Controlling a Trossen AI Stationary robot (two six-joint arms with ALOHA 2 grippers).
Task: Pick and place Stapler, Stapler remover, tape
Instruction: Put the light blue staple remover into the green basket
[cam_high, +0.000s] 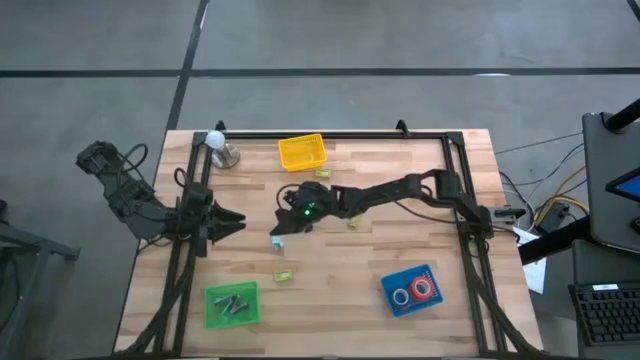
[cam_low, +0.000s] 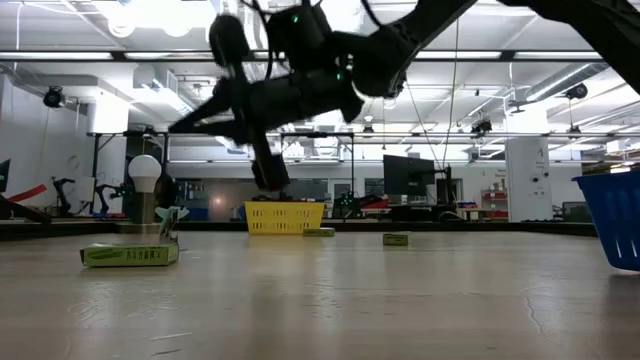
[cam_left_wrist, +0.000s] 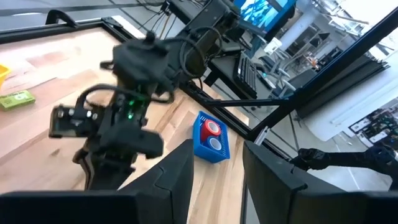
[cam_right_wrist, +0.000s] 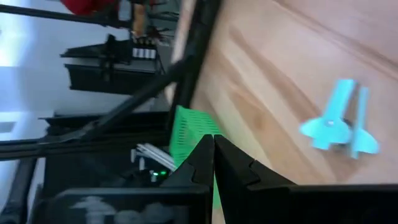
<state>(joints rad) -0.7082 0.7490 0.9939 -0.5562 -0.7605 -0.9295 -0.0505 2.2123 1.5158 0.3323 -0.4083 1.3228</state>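
Fingers of the right gripper (cam_right_wrist: 213, 155) are seen pressed together, empty, above centre table; the pale-blue stapler remover (cam_high: 278, 243) lies just lower-left, nearer this arm.

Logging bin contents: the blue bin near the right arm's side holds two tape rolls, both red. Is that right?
Not quite. The high view shows the blue bin holding two tape rolls, but only one is red; the other is blue. The left wrist view shows the same pair.
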